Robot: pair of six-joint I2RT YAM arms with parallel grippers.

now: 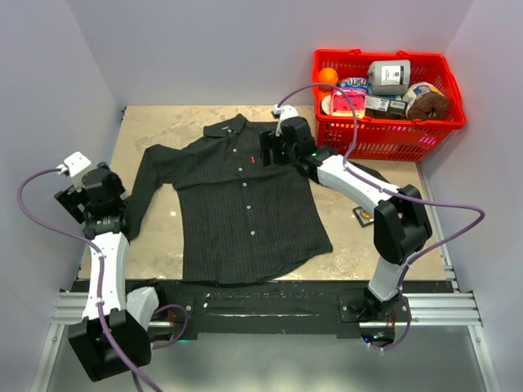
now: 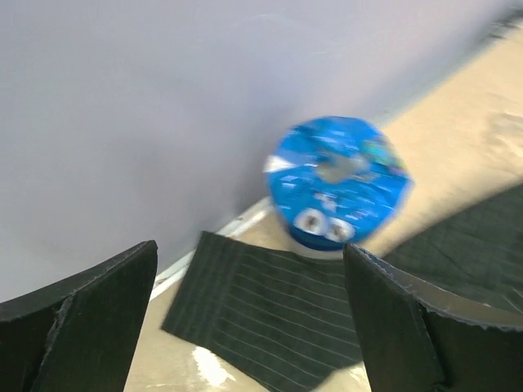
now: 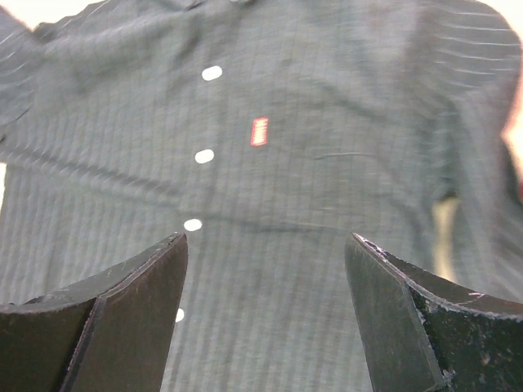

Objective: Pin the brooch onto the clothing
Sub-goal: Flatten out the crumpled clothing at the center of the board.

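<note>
Table (image 1: 359, 253): we see a tan, scuffed top boxed in by pale walls, with both arms mounted at its near edge.
Clothing (image 1: 245, 212): the dark pinstriped shirt lies flat and front up in the middle of the table. Its collar is toward the far wall, and one sleeve runs down along the left side.
Basket (image 1: 384, 139): a red plastic basket stands at the far right corner, filled with mixed packets and tins, close to the shirt.
Right arm (image 1: 351, 184): it reaches from the right across to the shirt's upper chest.
Left arm (image 1: 110, 253): it stands at the left edge of the table, beside the sleeve.
Right tool (image 3: 265, 237): its jaws are wide with nothing between them, and it hovers over the chest just right of the red tag.
Left tool (image 2: 249, 249): its jaws are also wide and empty, and it points at the left wall over the sleeve end (image 2: 261, 318).
Blue round package (image 2: 339, 181): a thick, wrapped thing stands near the foot of the wall, just past the sleeve end. It is blurred, so we cannot tell whether it touches the cloth.
Dark card (image 1: 362, 216): a small flat piece lies on the table under the right arm.
Buttons (image 3: 212, 73): a pale row runs down the front.
Red tag (image 3: 258, 131): it sits on the chest beside the buttons.
</note>
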